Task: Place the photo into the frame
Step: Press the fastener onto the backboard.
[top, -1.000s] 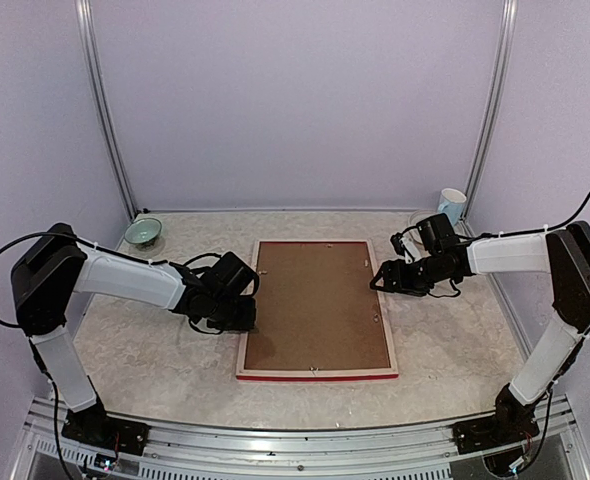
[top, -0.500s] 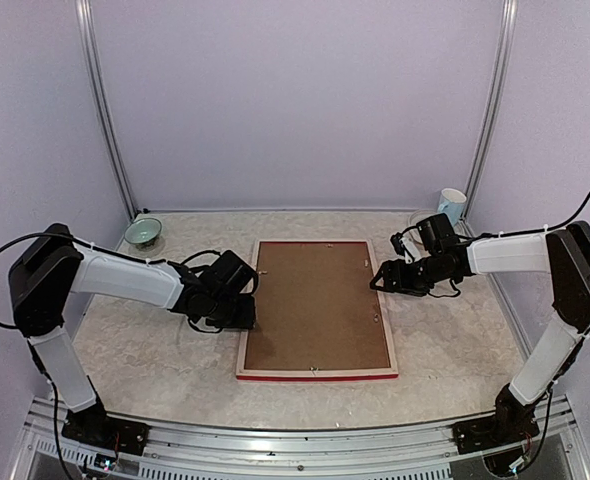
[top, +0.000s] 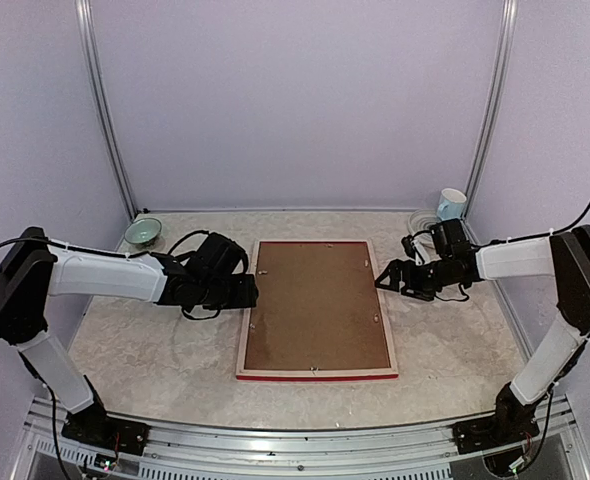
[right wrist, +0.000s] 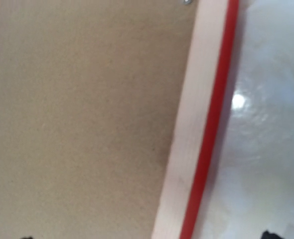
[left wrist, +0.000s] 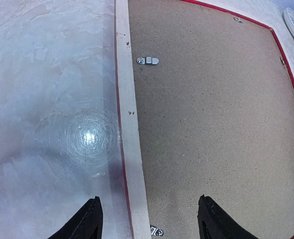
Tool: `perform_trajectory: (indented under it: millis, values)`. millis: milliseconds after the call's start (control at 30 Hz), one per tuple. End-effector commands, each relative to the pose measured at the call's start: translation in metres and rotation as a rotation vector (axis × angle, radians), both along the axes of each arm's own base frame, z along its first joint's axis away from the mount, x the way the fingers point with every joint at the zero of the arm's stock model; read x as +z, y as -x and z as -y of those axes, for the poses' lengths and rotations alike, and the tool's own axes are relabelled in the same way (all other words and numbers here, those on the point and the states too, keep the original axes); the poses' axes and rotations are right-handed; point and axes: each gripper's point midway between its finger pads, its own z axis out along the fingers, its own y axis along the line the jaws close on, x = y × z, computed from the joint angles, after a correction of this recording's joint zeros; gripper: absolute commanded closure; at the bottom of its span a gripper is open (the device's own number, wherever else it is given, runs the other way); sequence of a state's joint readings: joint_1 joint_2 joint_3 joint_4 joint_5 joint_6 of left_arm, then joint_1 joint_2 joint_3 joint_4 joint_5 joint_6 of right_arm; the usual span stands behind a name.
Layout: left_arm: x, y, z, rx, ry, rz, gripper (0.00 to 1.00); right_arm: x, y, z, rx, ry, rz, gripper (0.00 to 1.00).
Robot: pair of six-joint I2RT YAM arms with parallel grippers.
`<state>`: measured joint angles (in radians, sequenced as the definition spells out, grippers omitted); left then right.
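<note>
The frame (top: 315, 375) lies flat and face down in the middle of the tabletop (top: 155, 350), pale wood back up and a red edge showing round it, with the brown backing board (top: 315, 305) sitting inside. The left fingers (left wrist: 91, 221) stand well apart, straddling the left rail, one tip over the tabletop and one over the board, gripping nothing. At the right rail, the right fingers (top: 388, 275) gape wide, empty too.
</note>
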<state>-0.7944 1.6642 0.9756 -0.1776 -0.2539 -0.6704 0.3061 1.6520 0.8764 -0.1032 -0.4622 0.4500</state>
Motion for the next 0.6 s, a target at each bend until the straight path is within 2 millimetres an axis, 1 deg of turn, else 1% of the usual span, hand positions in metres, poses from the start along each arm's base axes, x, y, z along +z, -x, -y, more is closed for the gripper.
perform_trajectory:
  millis: [0, 67, 100, 200, 267, 400, 567]
  values:
    - [0.019, -0.018, -0.004, 0.037, 0.046, 0.064, 0.32, 0.033, -0.008, 0.005, -0.023, -0.02, 0.113, 0.01]
    - [0.021, -0.027, -0.008, 0.056, 0.075, 0.074, 0.26, 0.035, -0.01, 0.008, -0.03, 0.0, 0.124, 0.01]
    - [0.022, -0.031, -0.006, 0.055, 0.095, 0.078, 0.24, 0.034, -0.011, 0.009, -0.029, 0.0, 0.12, 0.01]
    - [0.028, -0.047, -0.001, 0.053, 0.124, 0.101, 0.21, 0.032, -0.009, 0.006, -0.012, -0.029, 0.099, 0.01]
    - [0.029, -0.058, 0.0, 0.049, 0.105, 0.112, 0.19, 0.034, -0.008, 0.005, -0.007, -0.038, 0.106, 0.01]
    - [0.01, -0.075, -0.004, 0.058, 0.065, 0.091, 0.18, 0.034, -0.008, 0.007, -0.013, -0.021, 0.111, 0.01]
    - [0.004, -0.083, -0.002, 0.047, 0.077, 0.088, 0.18, 0.02, -0.011, 0.018, -0.048, 0.046, 0.098, 0.01]
